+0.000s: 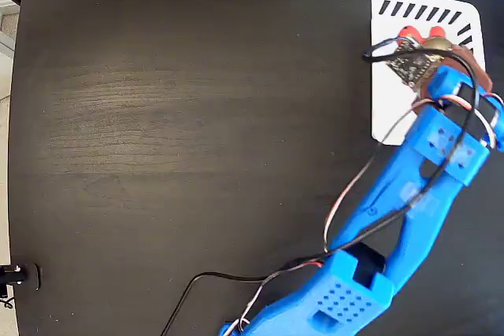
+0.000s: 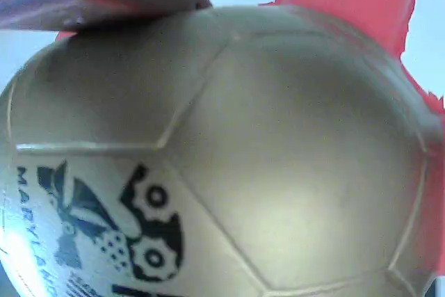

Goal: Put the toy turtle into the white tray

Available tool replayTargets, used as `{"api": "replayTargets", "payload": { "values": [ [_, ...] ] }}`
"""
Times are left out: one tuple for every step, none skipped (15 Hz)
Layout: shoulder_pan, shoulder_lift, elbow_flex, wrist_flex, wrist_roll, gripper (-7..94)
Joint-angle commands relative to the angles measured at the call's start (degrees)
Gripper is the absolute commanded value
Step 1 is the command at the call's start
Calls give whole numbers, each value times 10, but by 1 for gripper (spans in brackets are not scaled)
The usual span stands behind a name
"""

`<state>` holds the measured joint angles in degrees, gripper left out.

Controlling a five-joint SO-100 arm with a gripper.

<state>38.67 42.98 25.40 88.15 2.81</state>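
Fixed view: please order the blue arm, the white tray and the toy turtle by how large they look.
1. Blue arm: largest.
2. White tray: smaller, partly covered by the arm.
3. Toy turtle: smallest, though only its red parts and shell edge show beside the claw.

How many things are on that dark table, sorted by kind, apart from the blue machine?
Small toy turtle with red legs and shiny beige domed shell: 1
Flat white tray with black slanted stripes: 1
Total: 2
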Motion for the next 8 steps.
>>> {"api": "replayTargets", "payload": {
  "values": [
    [-12,21,-14,-11,11,0],
    [-18,15,-3,-16,11,0],
    [-24,12,10,-22,13,0],
    [-25,11,18,-28,15,0],
    [-28,5,17,-29,15,0],
    [-29,0,14,-29,15,0],
    [-31,-1,16,-31,14,0],
    [-31,-1,18,-30,15,0]
  ]
}}
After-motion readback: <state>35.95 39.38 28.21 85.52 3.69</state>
